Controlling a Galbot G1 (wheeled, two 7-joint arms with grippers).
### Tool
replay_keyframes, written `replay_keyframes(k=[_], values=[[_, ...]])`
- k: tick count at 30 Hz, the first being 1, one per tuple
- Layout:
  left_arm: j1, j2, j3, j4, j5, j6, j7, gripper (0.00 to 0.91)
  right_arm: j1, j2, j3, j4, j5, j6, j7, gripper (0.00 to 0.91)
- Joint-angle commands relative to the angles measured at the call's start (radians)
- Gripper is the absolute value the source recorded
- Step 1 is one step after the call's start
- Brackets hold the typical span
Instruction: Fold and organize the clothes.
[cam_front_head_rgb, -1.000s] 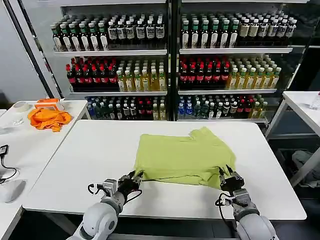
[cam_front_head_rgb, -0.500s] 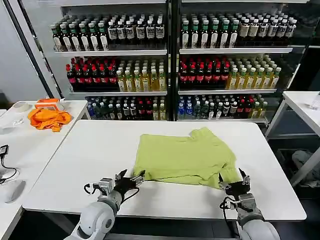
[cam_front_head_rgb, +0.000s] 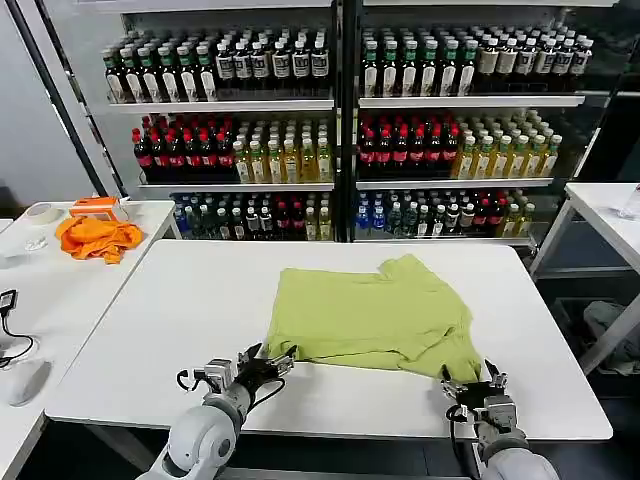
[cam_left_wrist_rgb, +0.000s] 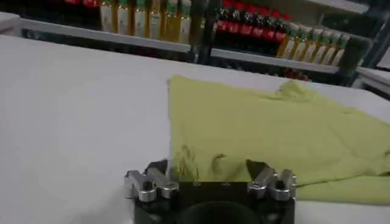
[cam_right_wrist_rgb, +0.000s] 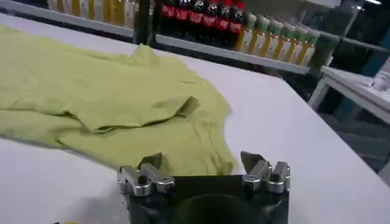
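The lime T-shirt (cam_front_head_rgb: 372, 318) lies folded on the white table (cam_front_head_rgb: 150, 320), with a sleeve bunched at its far edge. My left gripper (cam_front_head_rgb: 268, 360) sits low at the shirt's near left corner, open. In the left wrist view the shirt (cam_left_wrist_rgb: 274, 131) has its crumpled corner between the wide-spread jaws of the left gripper (cam_left_wrist_rgb: 206, 170). My right gripper (cam_front_head_rgb: 470, 377) is open just off the near right corner, close to the table's front edge. In the right wrist view the shirt (cam_right_wrist_rgb: 109, 97) has its hem lying just ahead of the right gripper (cam_right_wrist_rgb: 200, 162), untouched.
An orange cloth (cam_front_head_rgb: 97, 237), an orange box (cam_front_head_rgb: 96, 206) and a tape roll (cam_front_head_rgb: 42, 212) lie on a side table at the left. Shelves of bottles (cam_front_head_rgb: 340, 130) stand behind. Another table (cam_front_head_rgb: 605, 215) stands at the right.
Both grippers have opened and drawn back from the shirt's near corners toward the table's front edge. The right one has retreated farther. The shirt's near edge still lies rumpled.
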Motion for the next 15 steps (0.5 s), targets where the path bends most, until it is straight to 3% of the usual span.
replay_keyframes(k=[1, 15], values=[[-0.003, -0.001, 0.014, 0.030, -0.013, -0.004, 0.007, 0.030, 0.009, 0.004, -0.002, -0.026, 0.061, -0.030, 0.007, 0.000], [0.019, -0.003, -0.004, 0.009, -0.105, -0.008, 0.022, 0.020, -0.014, 0.000, 0.001, -0.003, 0.060, -0.027, 0.001, 0.000]])
